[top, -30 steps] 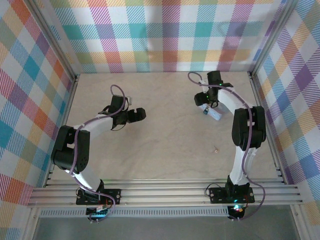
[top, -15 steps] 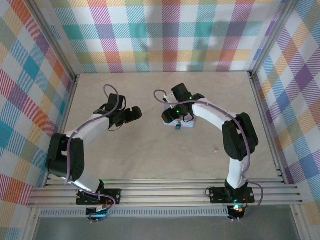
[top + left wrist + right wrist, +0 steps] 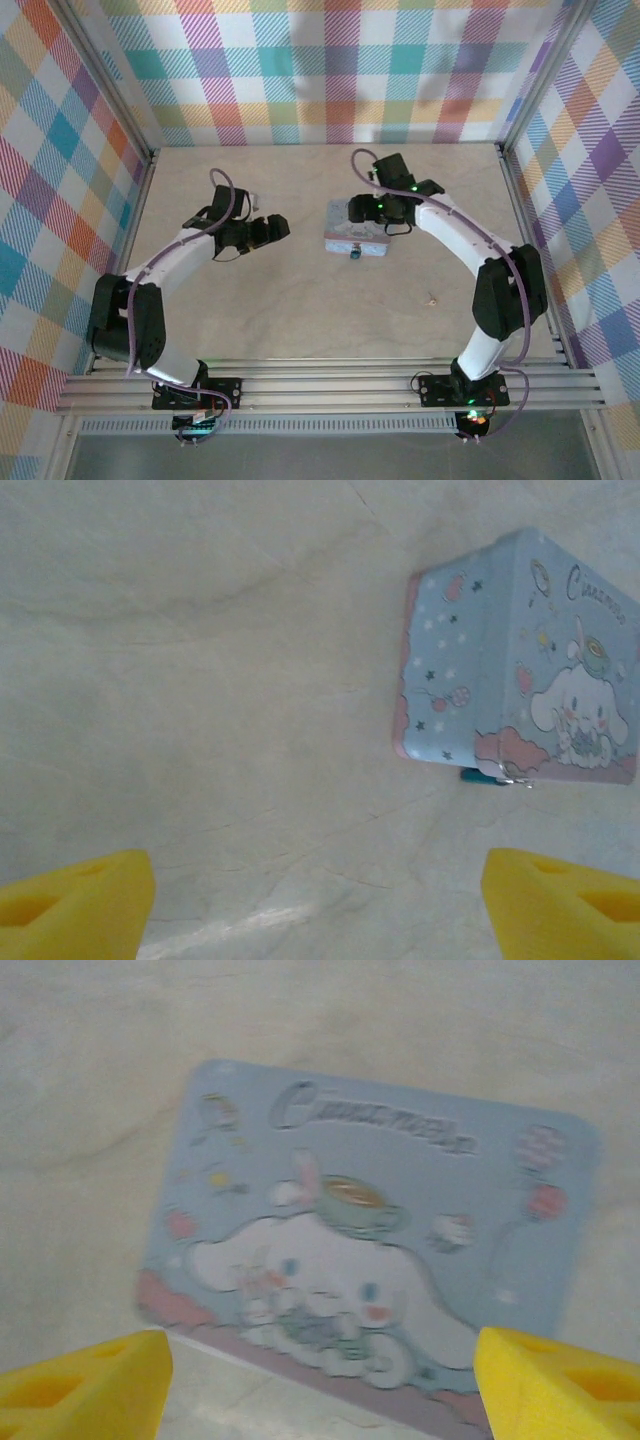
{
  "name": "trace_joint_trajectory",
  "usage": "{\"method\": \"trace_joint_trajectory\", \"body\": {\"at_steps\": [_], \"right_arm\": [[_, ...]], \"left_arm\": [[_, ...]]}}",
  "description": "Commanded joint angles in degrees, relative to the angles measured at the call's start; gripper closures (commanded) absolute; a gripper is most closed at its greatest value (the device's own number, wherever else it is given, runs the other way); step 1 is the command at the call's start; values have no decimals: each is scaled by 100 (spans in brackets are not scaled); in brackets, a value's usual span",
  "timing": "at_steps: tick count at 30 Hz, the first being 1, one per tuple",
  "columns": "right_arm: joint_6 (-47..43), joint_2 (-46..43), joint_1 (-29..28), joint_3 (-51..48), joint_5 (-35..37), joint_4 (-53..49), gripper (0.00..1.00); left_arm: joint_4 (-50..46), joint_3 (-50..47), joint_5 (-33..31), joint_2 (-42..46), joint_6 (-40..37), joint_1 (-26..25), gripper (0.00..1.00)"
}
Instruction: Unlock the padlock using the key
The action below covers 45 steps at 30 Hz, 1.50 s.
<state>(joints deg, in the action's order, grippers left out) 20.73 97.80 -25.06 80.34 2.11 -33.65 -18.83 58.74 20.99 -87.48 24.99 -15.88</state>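
A pale blue cartoon tin box (image 3: 350,240) lies mid-table, also seen in the left wrist view (image 3: 520,650) and the right wrist view (image 3: 380,1210). A tiny teal padlock (image 3: 353,256) hangs at its near edge, peeking out under the box (image 3: 482,775). The key (image 3: 430,297) is a tiny sliver on the table, right of centre. My right gripper (image 3: 364,214) hovers open over the box's back edge, its yellow tips wide apart (image 3: 320,1385). My left gripper (image 3: 276,230) is open to the left of the box, holding nothing (image 3: 320,900).
Plaid walls and aluminium frame rails (image 3: 330,385) enclose the beige table (image 3: 300,310). Purple cables run along both arms. Bare tabletop lies between the box and the near rail.
The right arm swung left from the back right, and the box moved with it to mid-table. The right gripper now hovers above the box. The left arm shifted slightly.
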Motion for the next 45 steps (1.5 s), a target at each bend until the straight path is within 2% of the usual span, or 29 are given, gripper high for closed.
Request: {"method": "trace_joint_trajectory", "body": {"at_steps": [1, 5, 8, 12, 14, 17, 27, 31, 41, 45], "right_arm": [[861, 135, 502, -333, -209, 99, 21], [928, 581, 739, -196, -997, 349, 22], [742, 890, 737, 94, -1080, 202, 23], [671, 841, 737, -158, -1209, 593, 26], [602, 890, 732, -181, -1270, 635, 31], [641, 1051, 735, -88, -1489, 617, 33], [677, 1782, 637, 325, -2097, 982, 43], [461, 2327, 308, 1222, -2153, 813, 43], [318, 4380, -307, 4587, -2392, 5, 43], [409, 5052, -416, 5784, -2440, -380, 38]], "left_arm": [[239, 319, 640, -320, 147, -29, 18], [239, 826, 861, -934, 354, -92, 21], [427, 1298, 871, -1411, 524, -287, 24], [401, 1889, 770, -2034, 667, -660, 26], [337, 2263, 729, -2351, 710, -811, 30], [452, 2392, 553, -2618, 826, -962, 33], [-21, 2781, 300, -3081, 841, -916, 41], [-188, 2872, 144, -3080, 827, -750, 45], [-418, 2644, -495, -2793, 686, -89, 48], [-592, 2612, -748, -2756, 574, 126, 47]]}}
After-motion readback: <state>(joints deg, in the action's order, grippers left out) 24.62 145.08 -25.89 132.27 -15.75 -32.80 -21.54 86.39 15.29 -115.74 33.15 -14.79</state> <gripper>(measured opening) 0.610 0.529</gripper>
